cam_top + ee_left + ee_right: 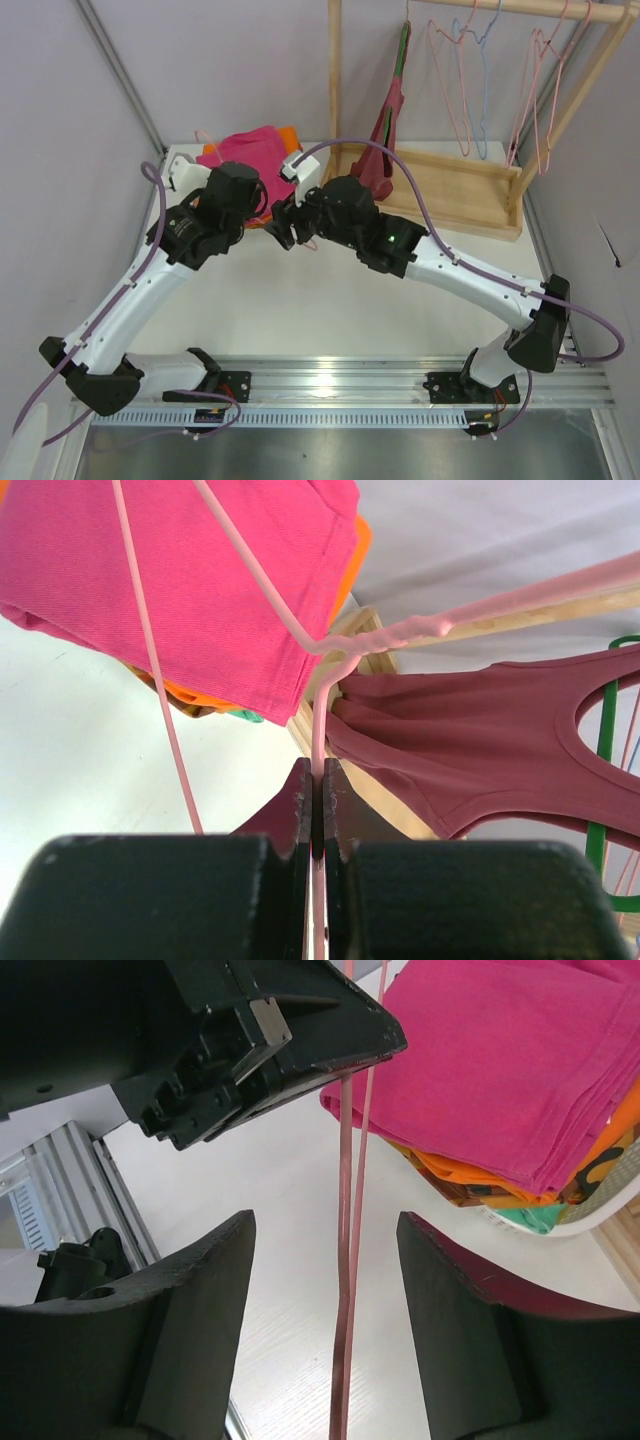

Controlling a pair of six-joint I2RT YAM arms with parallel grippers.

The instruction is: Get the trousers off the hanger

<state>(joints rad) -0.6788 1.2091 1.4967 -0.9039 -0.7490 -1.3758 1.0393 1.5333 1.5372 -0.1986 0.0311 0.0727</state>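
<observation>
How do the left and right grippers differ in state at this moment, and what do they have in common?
The left gripper is shut; the right gripper is open. The left gripper clamps the hanger wire; the right gripper only straddles that wire, with a gap on both sides. Shared: both are at the same hanger, close to the trousers.

matt cloth trousers (pixel 200 580), wire hanger (pixel 400 632) (smooth, glossy)
</observation>
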